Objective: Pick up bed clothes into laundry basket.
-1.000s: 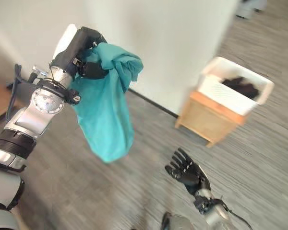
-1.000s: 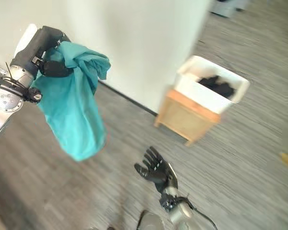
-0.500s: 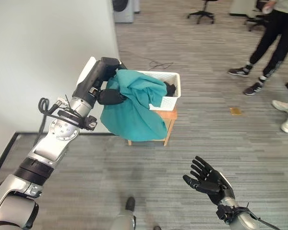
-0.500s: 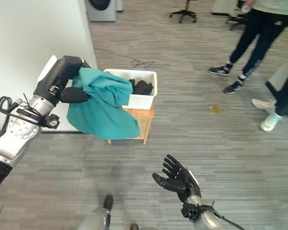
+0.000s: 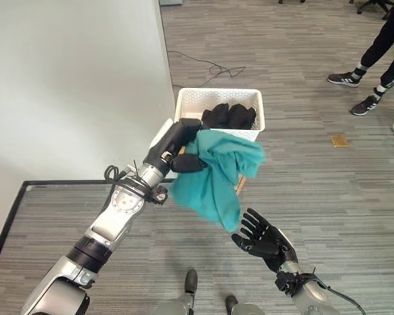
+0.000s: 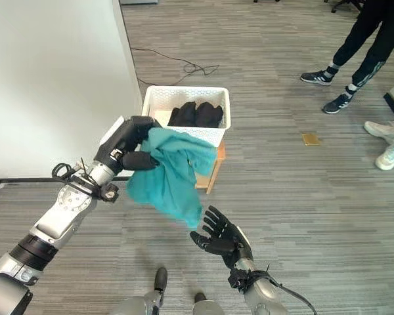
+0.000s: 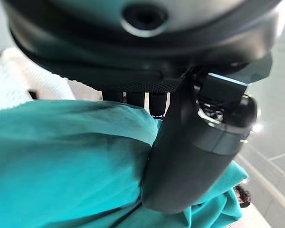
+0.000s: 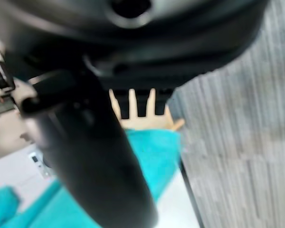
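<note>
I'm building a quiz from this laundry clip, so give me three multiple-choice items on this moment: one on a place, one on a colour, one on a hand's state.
1. Where does the white laundry basket stand?
A. on a low wooden stool by the wall
B. on a bed
C. in the right hand

2. What colour is the cloth held by the left hand?
A. red
B. teal
C. yellow

3. How is the right hand?
A. shut on the cloth
B. curled into a fist
C. open, fingers spread, holding nothing

Answers: 1 A, the white laundry basket sits on the wooden stool. 2 B, the left hand grips a teal cloth. 3 C, the right hand is spread below the cloth.
</note>
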Robot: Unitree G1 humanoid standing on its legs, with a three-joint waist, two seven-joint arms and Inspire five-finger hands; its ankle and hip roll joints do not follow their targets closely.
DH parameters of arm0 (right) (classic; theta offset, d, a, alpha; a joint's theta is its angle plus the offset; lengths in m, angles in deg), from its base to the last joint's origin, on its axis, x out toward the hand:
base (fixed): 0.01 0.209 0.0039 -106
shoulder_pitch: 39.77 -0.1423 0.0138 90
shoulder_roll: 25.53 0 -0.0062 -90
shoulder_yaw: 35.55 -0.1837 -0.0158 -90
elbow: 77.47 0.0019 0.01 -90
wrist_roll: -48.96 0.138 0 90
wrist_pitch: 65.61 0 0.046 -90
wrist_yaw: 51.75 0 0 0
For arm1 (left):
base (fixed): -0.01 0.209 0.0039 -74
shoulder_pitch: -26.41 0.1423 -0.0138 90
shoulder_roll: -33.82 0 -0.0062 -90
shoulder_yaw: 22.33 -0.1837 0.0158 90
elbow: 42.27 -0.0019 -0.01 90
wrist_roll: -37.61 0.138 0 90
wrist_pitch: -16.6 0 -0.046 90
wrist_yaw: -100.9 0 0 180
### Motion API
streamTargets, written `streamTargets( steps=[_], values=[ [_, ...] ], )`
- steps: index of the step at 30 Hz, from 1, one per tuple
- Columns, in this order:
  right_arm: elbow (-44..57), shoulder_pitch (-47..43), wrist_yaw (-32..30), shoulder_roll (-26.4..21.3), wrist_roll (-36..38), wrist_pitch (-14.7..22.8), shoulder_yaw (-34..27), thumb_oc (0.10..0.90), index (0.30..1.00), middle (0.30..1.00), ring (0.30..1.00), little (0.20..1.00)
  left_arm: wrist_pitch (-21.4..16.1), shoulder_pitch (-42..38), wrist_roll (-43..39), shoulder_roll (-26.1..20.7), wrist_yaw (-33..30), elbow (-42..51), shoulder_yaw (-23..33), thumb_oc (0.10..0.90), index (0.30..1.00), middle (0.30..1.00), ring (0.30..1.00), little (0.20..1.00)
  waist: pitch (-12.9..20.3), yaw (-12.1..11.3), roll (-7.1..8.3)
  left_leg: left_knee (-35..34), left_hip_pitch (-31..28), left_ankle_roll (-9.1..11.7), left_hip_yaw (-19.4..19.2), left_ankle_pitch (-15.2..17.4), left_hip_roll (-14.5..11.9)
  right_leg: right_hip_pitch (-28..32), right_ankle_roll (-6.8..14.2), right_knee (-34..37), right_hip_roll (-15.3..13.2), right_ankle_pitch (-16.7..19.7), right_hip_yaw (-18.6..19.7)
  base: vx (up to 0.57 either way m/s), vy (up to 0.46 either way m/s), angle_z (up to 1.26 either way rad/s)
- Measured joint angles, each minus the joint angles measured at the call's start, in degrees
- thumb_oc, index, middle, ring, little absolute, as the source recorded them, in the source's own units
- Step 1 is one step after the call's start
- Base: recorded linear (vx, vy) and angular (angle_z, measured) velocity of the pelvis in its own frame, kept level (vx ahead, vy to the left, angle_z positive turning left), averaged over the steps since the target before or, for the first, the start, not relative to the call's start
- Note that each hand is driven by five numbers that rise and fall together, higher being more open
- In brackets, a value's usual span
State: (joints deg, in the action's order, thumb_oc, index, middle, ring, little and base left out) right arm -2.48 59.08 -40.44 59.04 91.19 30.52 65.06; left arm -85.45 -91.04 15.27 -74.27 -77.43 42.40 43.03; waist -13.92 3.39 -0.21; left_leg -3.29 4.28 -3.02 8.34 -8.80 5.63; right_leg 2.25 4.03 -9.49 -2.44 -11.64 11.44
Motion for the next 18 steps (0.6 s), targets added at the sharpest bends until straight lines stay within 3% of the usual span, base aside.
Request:
streamTargets(
  steps=[2,5,7,8,9,12,13,14,15,16,18],
  values=[
    [-0.08,-0.77,-0.08,-0.03,-0.52,0.01,-0.14,0.800,0.900,0.900,0.900,0.900,-0.01,-0.12,-0.01,-0.61,0.02,0.05,0.04,0.400,0.300,0.300,0.300,0.300,-0.04,0.56,0.09,-0.03,-0.14,-0.35,-0.93,0.32,-0.08,-0.90,0.17,-1.10,-0.09,-0.10,0.21,0.02,0.044,-0.30],
    [-0.49,-2.21,-0.11,0.13,-0.74,0.06,0.18,0.800,0.900,0.900,0.900,0.900,0.00,-0.15,-0.03,-1.72,-0.08,0.23,0.16,0.400,0.300,0.300,0.300,0.300,-0.19,-0.50,0.32,0.27,-0.14,-0.68,-3.04,1.19,-0.60,-3.93,1.89,-5.72,0.19,-1.15,0.00,0.07,0.028,-0.47],
    [-0.33,-2.73,-0.39,0.17,-1.00,0.05,0.29,0.800,0.900,0.900,0.900,0.900,0.00,-0.35,-0.06,-2.02,-0.20,0.25,0.19,0.400,0.300,0.300,0.300,0.300,-1.90,-0.72,0.40,2.00,-1.33,-1.90,-4.49,3.67,-1.52,-10.21,3.00,-20.55,0.88,-0.49,-4.73,0.15,-0.030,-0.38],
    [0.26,-2.19,-0.35,0.15,-1.29,0.13,0.27,0.800,0.900,0.900,0.900,0.900,0.00,-0.43,-0.08,-2.20,-0.17,0.28,0.01,0.400,0.300,0.300,0.300,0.300,-2.89,-0.33,0.57,2.58,-2.57,-2.24,-4.35,4.12,-1.66,-14.61,4.24,-28.34,0.88,-2.53,-5.38,0.20,-0.136,-0.06],
    [0.26,-1.96,-0.38,0.07,-1.48,0.18,0.26,0.800,0.900,0.900,0.900,0.900,0.00,-0.46,-0.08,-2.22,-0.14,0.45,-0.02,0.400,0.300,0.300,0.300,0.300,-2.92,0.44,0.62,3.02,-2.65,-1.89,-4.27,4.79,-1.72,-15.73,4.09,-28.22,0.16,-2.77,-5.19,0.21,-0.135,-0.01],
    [0.26,-2.05,-0.50,0.23,-1.59,0.32,0.36,0.800,0.900,0.900,0.900,0.900,-0.11,-1.39,-0.12,-3.26,-0.14,2.34,0.01,0.400,0.300,0.300,0.300,0.300,-3.33,0.52,0.12,4.76,-1.66,-0.75,-4.91,6.24,-2.47,-19.02,4.13,-16.17,-8.85,-0.45,-6.28,0.30,-0.229,-0.01],
    [0.25,-2.10,-0.43,0.32,-1.65,0.30,0.54,0.800,0.900,0.900,0.900,0.900,-0.11,-1.63,-0.13,-3.42,-0.16,2.32,0.02,0.400,0.300,0.300,0.300,0.300,-3.45,0.35,0.03,5.16,-1.68,-0.35,-4.87,6.53,-2.92,-19.08,3.75,-13.27,-10.78,0.19,-6.94,0.37,-0.267,-0.06],
    [0.25,-2.27,-0.43,0.61,-1.64,0.30,0.66,0.800,0.900,0.900,0.900,0.900,-0.12,-1.67,-0.13,-3.91,-0.16,2.35,0.14,0.400,0.300,0.300,0.300,0.300,-3.48,0.17,-0.06,5.28,-1.63,0.28,-5.06,6.99,-3.48,-18.55,4.70,-7.61,-12.59,1.86,-7.83,0.29,-0.206,-0.09],
    [0.24,-2.41,-0.42,1.11,-1.64,0.31,0.68,0.800,0.900,0.900,0.900,0.900,-0.11,-1.67,-0.13,-4.36,-0.18,2.34,0.27,0.400,0.300,0.300,0.300,0.300,-3.60,0.14,-0.26,5.49,-1.74,0.44,-5.03,7.16,-4.39,-17.44,5.96,-2.59,-13.50,4.16,-8.17,0.44,-0.308,-0.12],
    [0.27,-2.61,-0.39,1.55,-1.64,0.33,1.15,0.800,0.900,0.900,0.900,0.900,-0.16,-1.67,-0.14,-4.68,-0.20,1.80,0.58,0.400,0.300,0.300,0.300,0.300,-3.54,0.16,-0.06,5.82,-2.02,2.54,-4.68,8.57,-6.06,-17.63,6.95,2.69,-15.06,7.85,-9.59,0.55,-0.462,-0.06],
    [0.25,-2.63,-0.43,1.73,-1.66,0.32,1.44,0.800,0.900,0.900,0.900,0.900,-0.09,-1.56,-0.10,-4.69,-0.18,1.29,0.68,0.400,0.300,0.300,0.300,0.300,-3.43,0.17,0.17,6.48,-2.75,4.55,-4.20,9.89,-8.18,-16.37,8.06,5.79,-15.67,10.91,-12.85,0.45,-0.432,0.14]
  ],
)
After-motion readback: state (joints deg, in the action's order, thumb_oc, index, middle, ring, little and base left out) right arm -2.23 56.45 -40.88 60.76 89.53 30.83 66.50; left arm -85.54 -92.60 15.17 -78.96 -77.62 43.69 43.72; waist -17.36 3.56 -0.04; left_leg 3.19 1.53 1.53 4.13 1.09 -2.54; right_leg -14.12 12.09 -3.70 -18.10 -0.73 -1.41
